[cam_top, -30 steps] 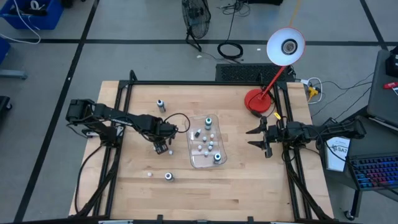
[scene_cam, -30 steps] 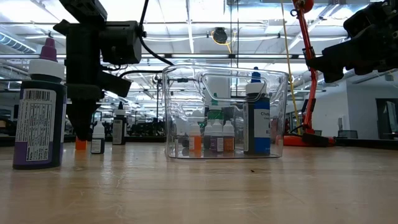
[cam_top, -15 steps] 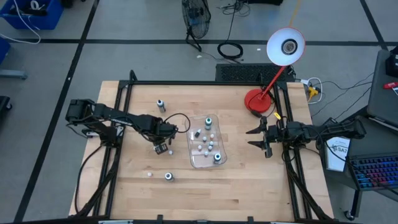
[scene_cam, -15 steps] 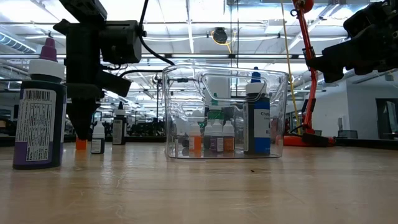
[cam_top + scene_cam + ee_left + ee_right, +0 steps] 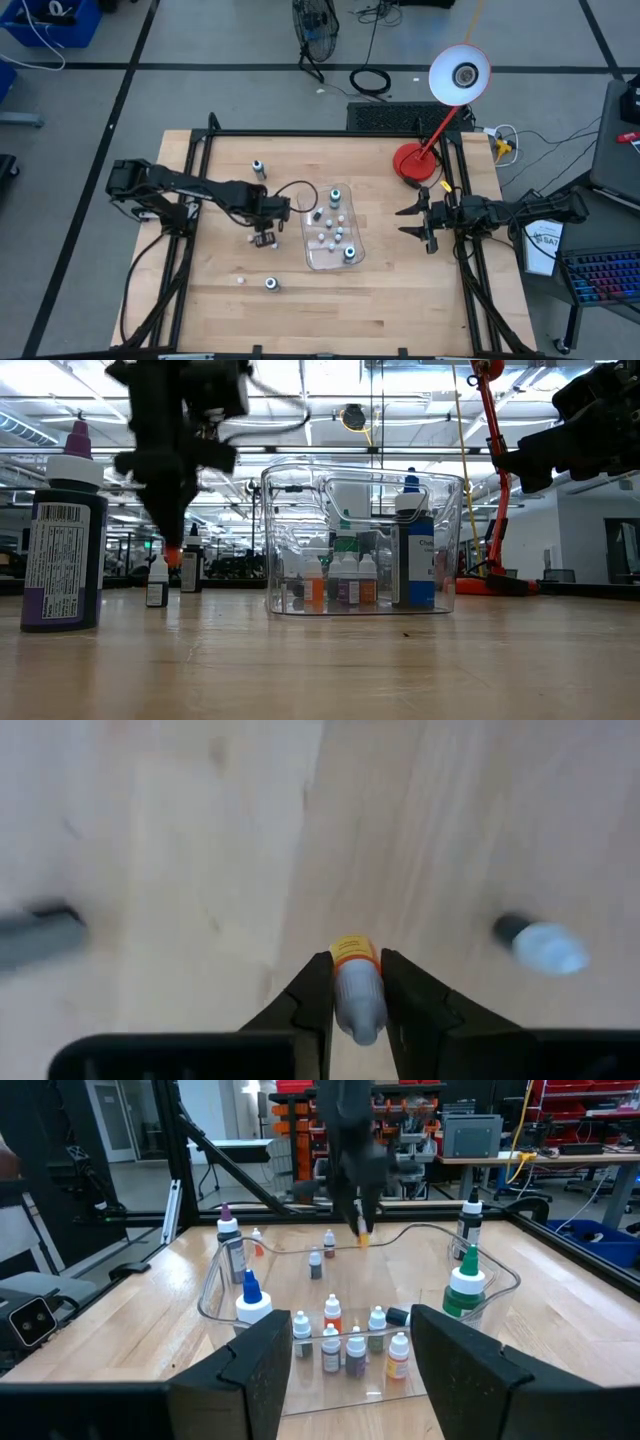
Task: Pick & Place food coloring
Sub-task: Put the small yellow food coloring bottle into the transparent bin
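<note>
Food coloring bottle (image 5: 356,988) clenched in left gripper (image 5: 356,1000), orange collar clear only in wrist view

Colours of the food coloring set and its surroundings

Held bottle (image 5: 357,990): pale grey body, orange-and-yellow end, between black fingers (image 5: 305,1000). Large bottle (image 5: 63,545): dark purple body, white label and collar, purple tip. In the clear tray (image 5: 362,480): blue-bodied bottle (image 5: 412,555) with white cap; green-capped bottle (image 5: 464,1285); small white-capped bottles (image 5: 352,1342) with orange and purple contents. Table (image 5: 400,290): light wood grain. Lamp (image 5: 440,110): red base, white shade.
</note>
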### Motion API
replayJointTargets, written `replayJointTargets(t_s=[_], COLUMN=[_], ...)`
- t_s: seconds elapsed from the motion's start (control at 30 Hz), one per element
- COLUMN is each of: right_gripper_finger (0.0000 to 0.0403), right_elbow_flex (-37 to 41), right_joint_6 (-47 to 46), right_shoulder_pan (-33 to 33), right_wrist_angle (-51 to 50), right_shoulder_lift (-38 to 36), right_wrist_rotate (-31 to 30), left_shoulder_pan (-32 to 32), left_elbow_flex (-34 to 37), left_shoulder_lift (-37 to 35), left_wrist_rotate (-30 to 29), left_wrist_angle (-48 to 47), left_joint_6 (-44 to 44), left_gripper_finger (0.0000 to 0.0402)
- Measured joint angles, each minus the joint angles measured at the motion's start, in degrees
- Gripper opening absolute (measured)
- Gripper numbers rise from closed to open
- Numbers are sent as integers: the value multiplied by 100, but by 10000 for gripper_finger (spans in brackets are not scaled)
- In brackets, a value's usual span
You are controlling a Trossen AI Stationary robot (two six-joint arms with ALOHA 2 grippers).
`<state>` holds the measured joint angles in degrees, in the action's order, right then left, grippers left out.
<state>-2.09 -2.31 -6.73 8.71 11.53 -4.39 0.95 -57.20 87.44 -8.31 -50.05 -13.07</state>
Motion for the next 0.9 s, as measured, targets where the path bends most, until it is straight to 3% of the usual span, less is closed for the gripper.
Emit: replayJointTargets(t_s=[0.3,0.47,0.57,0.7,0.9], right_gripper_finger=[193,194,194,192,194], right_elbow_flex=[-2,0,-1,-2,-1], right_joint_6=[0,0,0,0,0], right_shoulder_pan=[1,0,-1,-1,0], right_wrist_angle=[0,-3,-7,-7,-2], right_shoulder_lift=[2,-2,1,0,0], right_wrist_rotate=[1,-1,-1,-1,-1], left_shoulder_pan=[45,69,119,179,77], left_elbow_flex=[-2087,-3541,-4194,-4380,-3773], left_shoulder_lift=[197,1037,1597,2093,2321], left_wrist_rotate=[-436,-774,-687,-158,473], left_wrist_angle=[-796,-1604,-1805,-1699,-837], left_joint_6=[1082,1636,2080,2574,2680], left_gripper_finger=[66,65,65,65,65])
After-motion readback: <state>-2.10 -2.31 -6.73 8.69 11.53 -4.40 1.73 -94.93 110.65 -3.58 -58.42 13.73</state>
